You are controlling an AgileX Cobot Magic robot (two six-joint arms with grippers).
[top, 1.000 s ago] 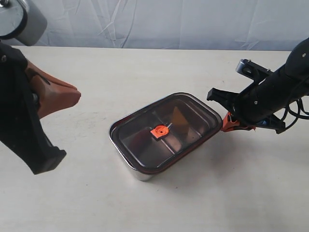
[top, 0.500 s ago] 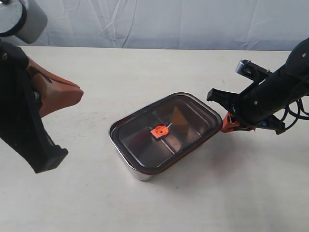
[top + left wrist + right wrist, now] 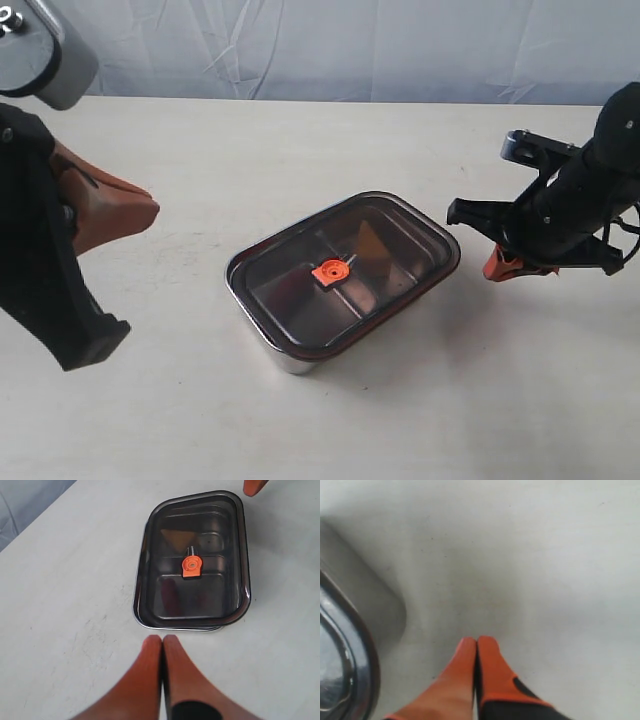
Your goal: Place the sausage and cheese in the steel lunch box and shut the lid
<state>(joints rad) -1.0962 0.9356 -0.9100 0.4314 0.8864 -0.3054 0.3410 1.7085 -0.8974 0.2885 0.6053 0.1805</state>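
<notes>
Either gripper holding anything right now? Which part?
Nothing held. Left gripper and right gripper are both shut and empty, apart from the lunch box.

Obstacle: steel lunch box [image 3: 268, 344], table [image 3: 200, 160] centre; surroundings free.

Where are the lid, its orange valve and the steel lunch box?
lid [image 3: 220, 595], left wrist view, tinted panel
orange valve [image 3: 330, 271], exterior view, its centre
steel lunch box [image 3: 283, 358], exterior view, near corner wall

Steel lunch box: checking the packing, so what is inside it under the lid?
Through the tinted lid, the cheese wedge shows in one compartment; a dim reddish shape in the other may be the sausage. The tint hides finer detail.
</notes>
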